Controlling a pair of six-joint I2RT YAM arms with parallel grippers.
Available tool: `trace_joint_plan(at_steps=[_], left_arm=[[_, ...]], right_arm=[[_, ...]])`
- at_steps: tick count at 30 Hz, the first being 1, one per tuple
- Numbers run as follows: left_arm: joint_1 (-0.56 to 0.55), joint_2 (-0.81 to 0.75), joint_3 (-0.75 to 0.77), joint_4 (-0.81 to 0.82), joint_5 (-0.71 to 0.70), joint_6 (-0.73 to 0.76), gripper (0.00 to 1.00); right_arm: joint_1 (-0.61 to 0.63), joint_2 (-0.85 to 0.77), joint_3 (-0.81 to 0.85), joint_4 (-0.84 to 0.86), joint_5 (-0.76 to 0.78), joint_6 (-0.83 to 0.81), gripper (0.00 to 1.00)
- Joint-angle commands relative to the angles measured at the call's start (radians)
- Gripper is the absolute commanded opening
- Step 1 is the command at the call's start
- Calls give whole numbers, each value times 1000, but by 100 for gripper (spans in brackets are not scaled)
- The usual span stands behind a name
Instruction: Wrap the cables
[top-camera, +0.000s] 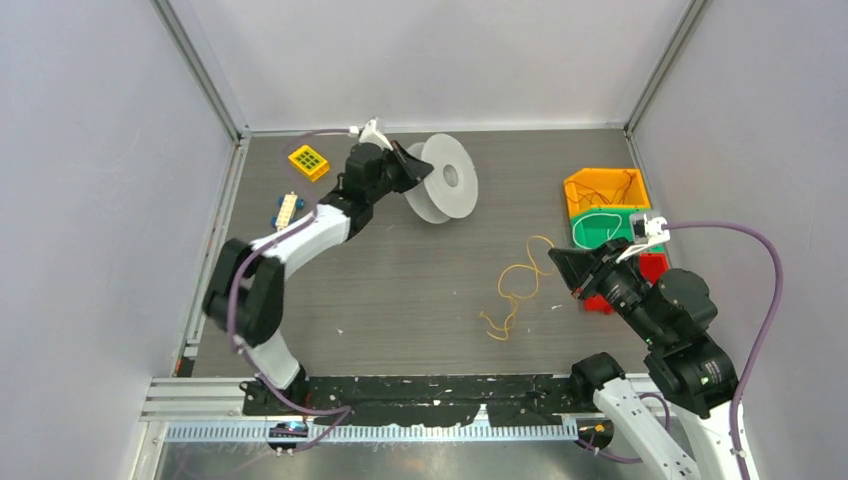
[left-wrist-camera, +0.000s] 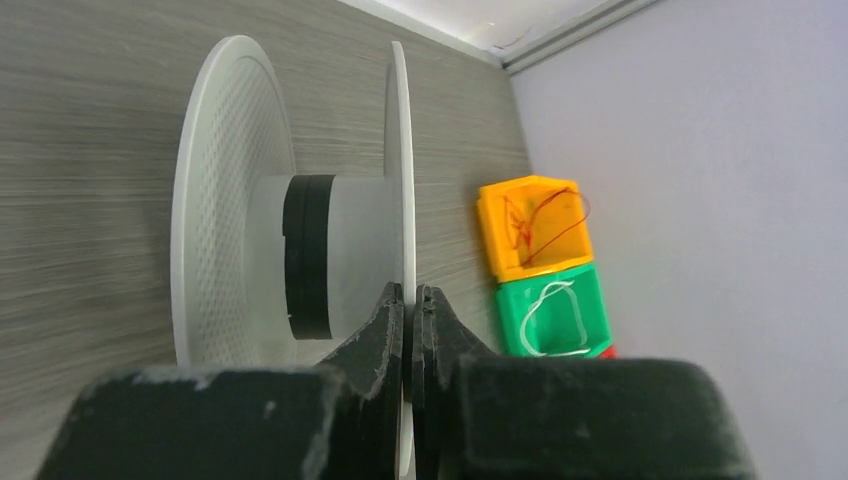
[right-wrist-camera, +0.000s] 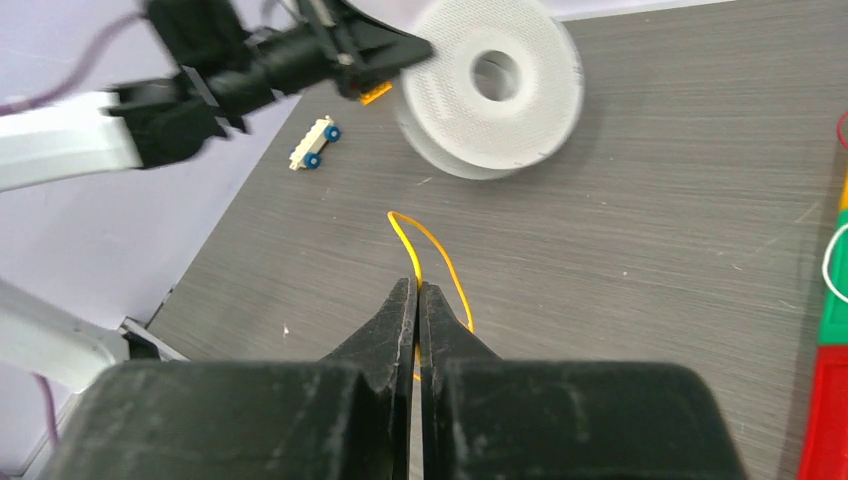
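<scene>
The thin yellow-orange wire (top-camera: 515, 285) hangs in curly loops over the table right of centre. My right gripper (top-camera: 555, 260) is at its far loop and shut on it. In the right wrist view the wire (right-wrist-camera: 412, 255) runs up into the closed right gripper (right-wrist-camera: 417, 288). A white spool (top-camera: 450, 180) is held in the air at the back centre and also shows in the right wrist view (right-wrist-camera: 500, 90). My left gripper (top-camera: 418, 166) is shut on the spool's flange. In the left wrist view my left gripper (left-wrist-camera: 410, 295) clamps the thin right flange of the spool (left-wrist-camera: 230, 200).
Stacked bins stand at the right: orange (top-camera: 600, 173) with a red wire, green (top-camera: 573, 230) with a white wire, and red (top-camera: 652, 265). A yellow block (top-camera: 309, 162) and a small white toy car (top-camera: 286, 210) lie at the back left. Walls enclose the table.
</scene>
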Motion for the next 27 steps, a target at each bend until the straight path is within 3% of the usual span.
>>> trace_joint_plan(at_steps=[1,6,14,20,27], left_arm=[[-62,-266,57,-375,-188,338,0],[-208,-382,113,-710,-516,521,0],[-440,-371,225,-1033,-913,566,0],[-457,-315,232,-1114,-955,463,0],[-457,-307,207,-1098,-811,357,0]], right_arm=[[5,-20,41,-30,46,-46,5],[5,-48,18,-47,53,-51,5],[5,-69,-36,-48,39,-46,6],[5,-40,-14,-59,35,-58,5],[6,-47,-9,-71,51,-57,5]])
